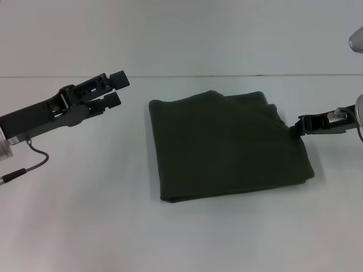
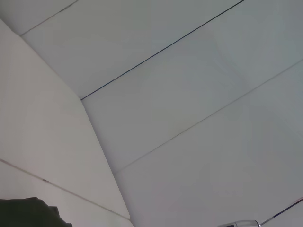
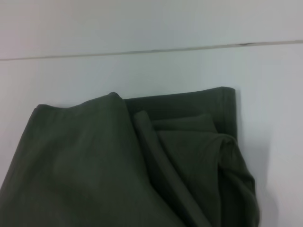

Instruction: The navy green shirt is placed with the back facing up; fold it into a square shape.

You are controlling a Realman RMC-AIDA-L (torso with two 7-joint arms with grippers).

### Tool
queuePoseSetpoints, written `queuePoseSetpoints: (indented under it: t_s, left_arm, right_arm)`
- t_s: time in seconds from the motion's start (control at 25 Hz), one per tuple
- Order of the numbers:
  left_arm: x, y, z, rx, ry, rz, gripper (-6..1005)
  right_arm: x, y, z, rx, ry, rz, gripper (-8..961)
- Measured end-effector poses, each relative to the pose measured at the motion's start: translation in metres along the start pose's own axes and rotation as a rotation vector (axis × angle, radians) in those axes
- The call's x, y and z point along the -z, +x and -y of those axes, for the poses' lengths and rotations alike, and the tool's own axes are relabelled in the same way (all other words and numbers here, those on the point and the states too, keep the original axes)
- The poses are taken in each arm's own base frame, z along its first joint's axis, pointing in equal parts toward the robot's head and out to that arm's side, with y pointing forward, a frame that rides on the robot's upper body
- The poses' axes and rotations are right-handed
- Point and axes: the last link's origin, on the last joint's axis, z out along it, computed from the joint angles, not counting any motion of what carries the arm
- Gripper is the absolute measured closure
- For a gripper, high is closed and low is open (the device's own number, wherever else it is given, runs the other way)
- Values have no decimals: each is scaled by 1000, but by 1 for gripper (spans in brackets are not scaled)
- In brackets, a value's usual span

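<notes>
The navy green shirt (image 1: 227, 147) lies on the white table (image 1: 79, 221), folded into a rough square with its plain side up. Folded layers bunch at its far right corner, as the right wrist view (image 3: 94, 170) shows. My left gripper (image 1: 116, 89) is open and empty, held above the table to the left of the shirt. My right gripper (image 1: 299, 126) sits at the shirt's right edge and touches the cloth there. A corner of the shirt shows in the left wrist view (image 2: 28, 213).
The table's far edge (image 1: 181, 75) runs behind the shirt. A grey cable (image 1: 34, 161) hangs under my left arm. A grey rounded part (image 1: 356, 39) shows at the upper right.
</notes>
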Motion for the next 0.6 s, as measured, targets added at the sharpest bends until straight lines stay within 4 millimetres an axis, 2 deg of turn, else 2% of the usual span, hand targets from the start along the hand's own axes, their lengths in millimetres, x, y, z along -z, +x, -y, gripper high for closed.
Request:
queuePoseSetpoints:
  t_s: [0.28, 0.44, 0.6]
  left_arm:
    - [0, 0, 0, 1, -3, -4, 35]
    - [1, 0, -1, 4, -8, -11, 35]
    - [3, -1, 0, 8, -7, -16, 35]
  right_arm:
    - [2, -1, 3, -23, -6, 8, 936]
    - [7, -8, 10, -56, 0, 50, 831]
    - [20, -14, 27, -115, 7, 119, 717]
